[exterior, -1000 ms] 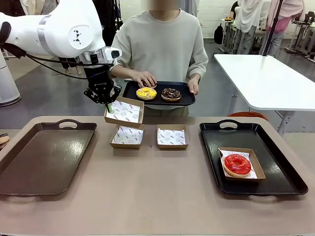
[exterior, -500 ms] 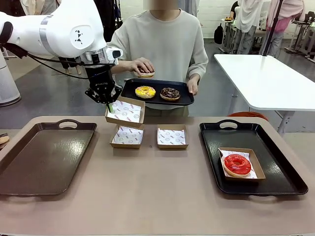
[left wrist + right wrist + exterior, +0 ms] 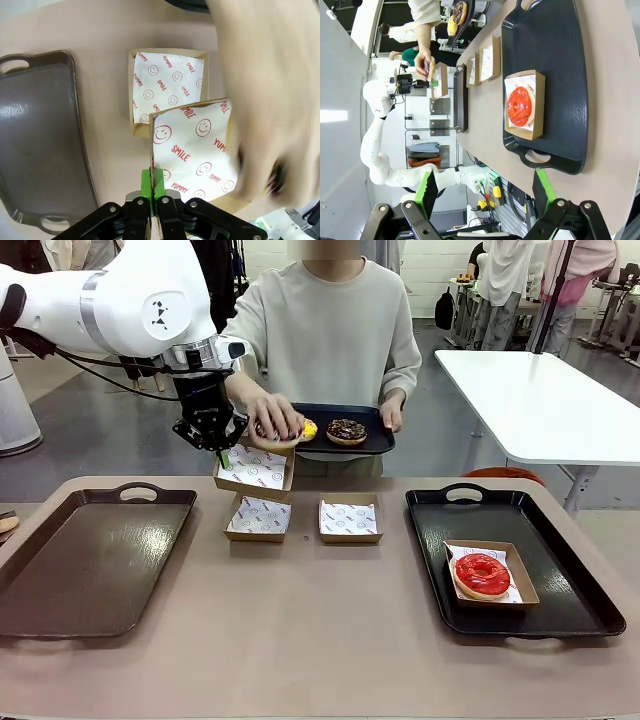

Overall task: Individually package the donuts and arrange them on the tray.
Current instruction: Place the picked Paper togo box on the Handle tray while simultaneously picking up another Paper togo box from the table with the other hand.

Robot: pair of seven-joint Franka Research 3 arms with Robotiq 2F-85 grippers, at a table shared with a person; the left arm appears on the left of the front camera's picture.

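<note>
My left gripper (image 3: 221, 456) is shut on the left rim of a paper-lined cardboard box (image 3: 256, 469), which it holds tilted above the table. In the left wrist view its fingertips (image 3: 154, 181) pinch that box (image 3: 192, 150). The person's hand (image 3: 274, 416) holds a donut (image 3: 270, 439) just over the box, mostly covered by the fingers. A yellow donut (image 3: 310, 428) and a chocolate donut (image 3: 347, 430) lie on the small black tray (image 3: 380, 443) the person holds. The red donut (image 3: 482, 574) sits in a box on the right black tray (image 3: 560, 580). My right gripper (image 3: 485, 192) is open, well back from that tray (image 3: 545, 60).
Two empty lined boxes (image 3: 259, 517) (image 3: 349, 518) stand side by side mid-table. A large brown tray (image 3: 90, 560) lies at the left. The table's near middle is bare. A white table (image 3: 540, 400) stands behind at the right.
The person's hand lifted a donut off the small tray and brought it down to the held box. My left gripper and its box stayed almost still.
</note>
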